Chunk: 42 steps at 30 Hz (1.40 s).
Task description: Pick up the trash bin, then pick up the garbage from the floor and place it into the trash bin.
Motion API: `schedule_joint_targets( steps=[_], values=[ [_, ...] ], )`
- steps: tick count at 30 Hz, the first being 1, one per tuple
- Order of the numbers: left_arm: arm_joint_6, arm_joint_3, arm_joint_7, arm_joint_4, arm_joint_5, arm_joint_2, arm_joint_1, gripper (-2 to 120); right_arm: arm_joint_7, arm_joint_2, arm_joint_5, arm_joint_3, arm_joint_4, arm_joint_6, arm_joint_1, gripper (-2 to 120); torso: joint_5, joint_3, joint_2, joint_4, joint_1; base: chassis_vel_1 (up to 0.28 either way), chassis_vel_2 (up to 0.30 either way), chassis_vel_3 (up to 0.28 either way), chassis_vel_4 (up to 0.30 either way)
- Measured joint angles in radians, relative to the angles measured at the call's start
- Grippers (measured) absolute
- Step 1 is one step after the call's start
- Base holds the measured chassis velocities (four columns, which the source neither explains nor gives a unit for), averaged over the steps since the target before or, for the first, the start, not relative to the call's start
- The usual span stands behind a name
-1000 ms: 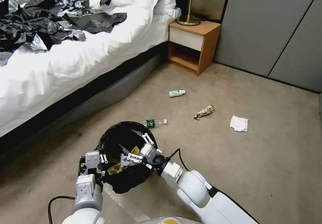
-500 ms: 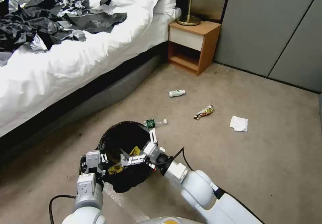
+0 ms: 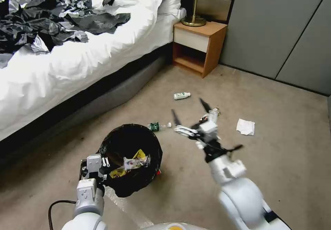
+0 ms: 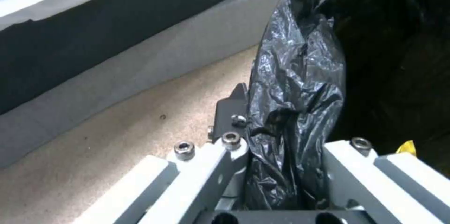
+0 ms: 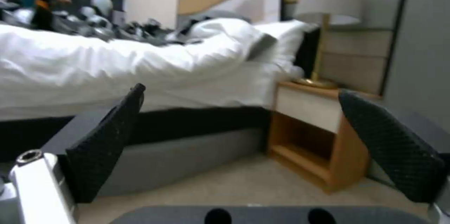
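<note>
Left gripper (image 3: 103, 169) jaws clamp bin (image 3: 131, 159) rim near-left, keeping it up for drops. Right gripper (image 3: 191, 114) jaws wide, empty, above floor by bottle (image 3: 159, 126) and wrapper (image 3: 214, 112); tissue (image 3: 245, 127) right.

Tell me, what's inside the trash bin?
Inside the trash bin, held at its rim by the left gripper, lie a yellow wrapper and a clear crinkly wrapper. The black bag's folds hide whatever lies deeper.
</note>
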Motion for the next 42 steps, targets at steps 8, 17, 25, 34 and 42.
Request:
schedule_joint_targets(
  steps=[8, 17, 25, 34, 42],
  values=[
    [0.002, 0.002, -0.001, -0.001, 0.003, 0.001, 0.006, 3, 0.061, 0.024, -0.006, 0.041, -0.029, 0.042, -0.079, 100, -0.0001, 0.000, 0.000, 0.0002, 0.000, 0.000, 0.000, 0.000, 0.000],
    [0.003, 0.002, -0.001, -0.009, 0.005, 0.002, 0.017, 3, 0.073, 0.045, -0.009, 0.046, -0.057, 0.084, -0.095, 100, -0.0001, 0.000, 0.000, 0.0002, 0.000, 0.000, 0.000, 0.000, 0.000],
    [0.004, 0.002, -0.001, -0.012, 0.005, 0.002, 0.018, 3, 0.071, 0.051, -0.006, 0.045, -0.057, 0.097, -0.094, 100, -0.0002, 0.000, 0.000, 0.0002, 0.000, -0.035, -0.034, -0.032, -0.033],
    [0.004, 0.001, -0.001, -0.016, 0.005, 0.001, 0.022, 3, 0.060, 0.056, -0.004, 0.051, -0.057, 0.113, -0.091, 100, -0.0002, 0.000, 0.000, 0.0001, 0.000, -0.085, -0.096, -0.074, -0.076],
    [0.005, 0.002, -0.001, -0.016, 0.006, -0.001, 0.020, 3, 0.056, 0.056, -0.004, 0.055, -0.060, 0.118, -0.089, 100, -0.0001, 0.000, 0.000, 0.0001, 0.000, -0.113, -0.111, -0.117, -0.118]
  ],
)
